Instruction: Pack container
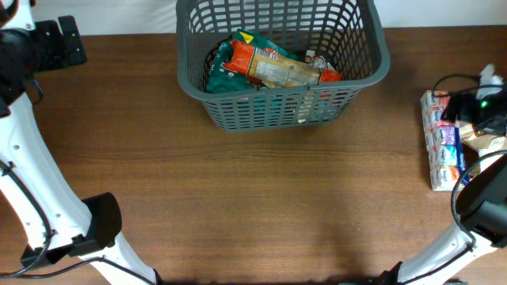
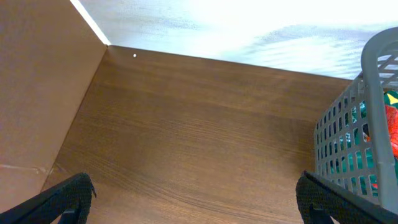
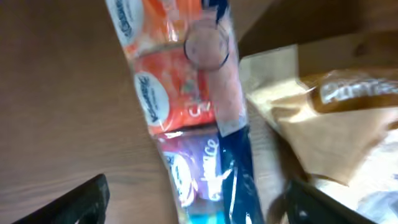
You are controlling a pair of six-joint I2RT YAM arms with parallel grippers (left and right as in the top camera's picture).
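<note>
Pack looks partway done. The large dark grey slotted plastic basket [image 1: 261,107] sits at 12 o'clock on the brown wooden table [image 1: 238,206] and already holds a pile of orange and green foil food packets [image 1: 265,67]. Left to go, by my read: a long clear-wrapped strip of small orange, purple and blue packs [image 1: 440,142] and a tan paper bag [image 1: 487,144], both at 3 o'clock by the table edge, well apart from the basket. Right gripper [image 3: 205,208]: jaws spread wide, nothing held, hanging over the strip [image 3: 186,118], which runs 12-to-6 through the wrist view and passes between the two fingers. The tan bag [image 3: 329,112] lies just beside the strip at 3 o'clock. Can't tell whether the fingers touch the strip; that view is blurred. The basket isn't in the right wrist view; overhead puts it at roughly 10 o'clock from that gripper [image 1: 475,115], well apart. Left gripper [image 2: 199,208]: jaws wide open too, empty, only bare table between them. The basket wall [image 2: 348,143] shows at 3 o'clock in the left wrist view, just outside the finger [image 2: 336,199] on that side, not between the jaws. Overhead has the left gripper [image 1: 62,39] in the 10 o'clock corner, with the basket at 3 o'clock from it, near but apart. My call: the next step is the right arm picking the strip and carrying it to the basket, which looks to have room.
</note>
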